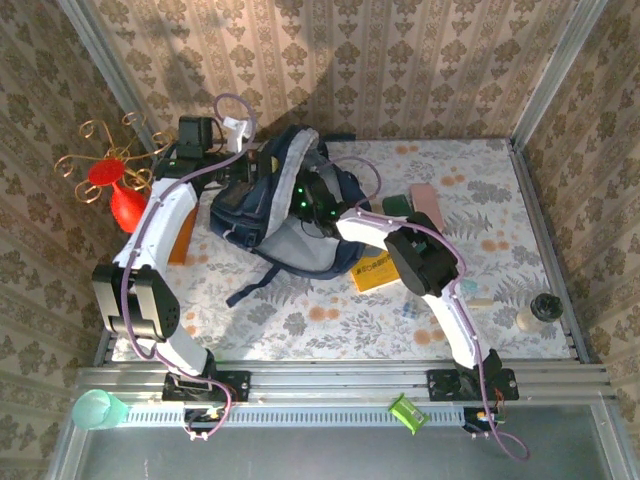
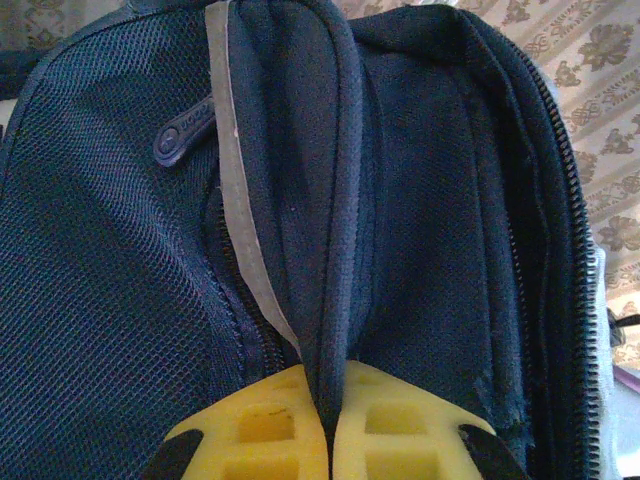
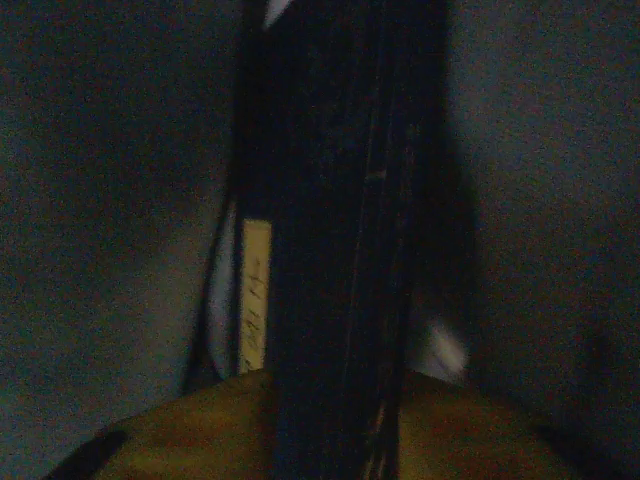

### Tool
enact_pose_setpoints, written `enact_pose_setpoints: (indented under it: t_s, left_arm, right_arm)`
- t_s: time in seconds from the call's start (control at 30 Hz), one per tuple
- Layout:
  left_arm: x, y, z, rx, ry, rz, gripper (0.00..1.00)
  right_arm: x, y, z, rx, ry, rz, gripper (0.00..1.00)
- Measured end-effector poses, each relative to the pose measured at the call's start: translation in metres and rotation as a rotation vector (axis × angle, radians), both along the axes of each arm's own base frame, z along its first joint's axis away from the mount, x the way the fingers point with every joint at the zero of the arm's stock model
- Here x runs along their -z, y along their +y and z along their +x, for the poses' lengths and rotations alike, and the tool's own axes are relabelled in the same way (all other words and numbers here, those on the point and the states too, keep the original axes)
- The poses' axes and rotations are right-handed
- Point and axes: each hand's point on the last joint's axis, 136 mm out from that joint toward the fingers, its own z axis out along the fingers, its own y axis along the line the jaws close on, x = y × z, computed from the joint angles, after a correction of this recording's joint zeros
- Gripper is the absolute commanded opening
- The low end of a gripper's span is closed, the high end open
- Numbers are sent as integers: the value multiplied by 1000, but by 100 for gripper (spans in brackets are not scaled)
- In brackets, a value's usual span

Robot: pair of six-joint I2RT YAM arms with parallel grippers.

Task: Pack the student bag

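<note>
Below both grippers, a table (image 1: pixel 500 190) under a pale floral cloth, boxed in by walls (image 1: pixel 400 60) of brown damask paper and a metal frame. Around the right gripper (image 3: pixel 330 395), the student bag (image 1: pixel 240 210): lying mid-table toward the back wall, mouth gaping, grey lining exposed, one strap trailing toward the arm bases. Inside, straight ahead of the right fingers, something flat, dark and upright with a pale strip beside it; too dim to name. Clamped on it or merely alongside: cannot tell. Outside the bag, just beside that arm's elbow, a yellow book (image 1: pixel 378 272); off to the gripper's right, a green item (image 1: pixel 397 204) and a pink item (image 1: pixel 428 205). Left gripper (image 2: pixel 328 405) pinched tight on a fold of the bag's navy rim, yellow fingers (image 2: pixel 250 430) pressed together with only fabric between, mesh panel and zip pull to its left, open zip teeth to its right. Left arm bent high, reaching in from the bag's left; right arm folded over, wrist plunged into the opening.
</note>
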Motion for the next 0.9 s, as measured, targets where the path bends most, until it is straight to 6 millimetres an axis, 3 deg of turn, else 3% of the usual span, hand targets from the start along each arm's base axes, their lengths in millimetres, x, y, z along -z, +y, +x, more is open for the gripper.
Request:
enact_pose_setpoints:
  t_s: [0.1,0.17,0.43,0.5,0.63,0.77,0.83,0.9]
  left_arm:
    - [4,4,2,-10,7,3,0]
    - [9,7,2,-11,5,11,0]
    - [39,20,11,-1,-31,107,0]
    - [53,20,16,5,-11,122,9]
    - [72,16,29,4,14,123,44]
    - [69,19,38,-90,-15,138,62]
    - [70,23,32,-169,-18,154,72]
    - [71,20,14,-230,-22,160,76]
  right_arm:
    - [-6,-17,-19,-16,-1,-40,44]
    - [-20,-26,-30,-33,-19,-48,46]
    - [-120,-61,-79,-122,-171,-7,49]
    - [-132,-85,-91,-122,-192,-31,54]
    - [-117,-155,-104,-67,-149,-170,61]
    - [-69,-229,-117,13,-23,-351,69]
    - [-39,-262,-130,39,66,-443,72]
    - [-18,-277,-142,33,131,-503,73]
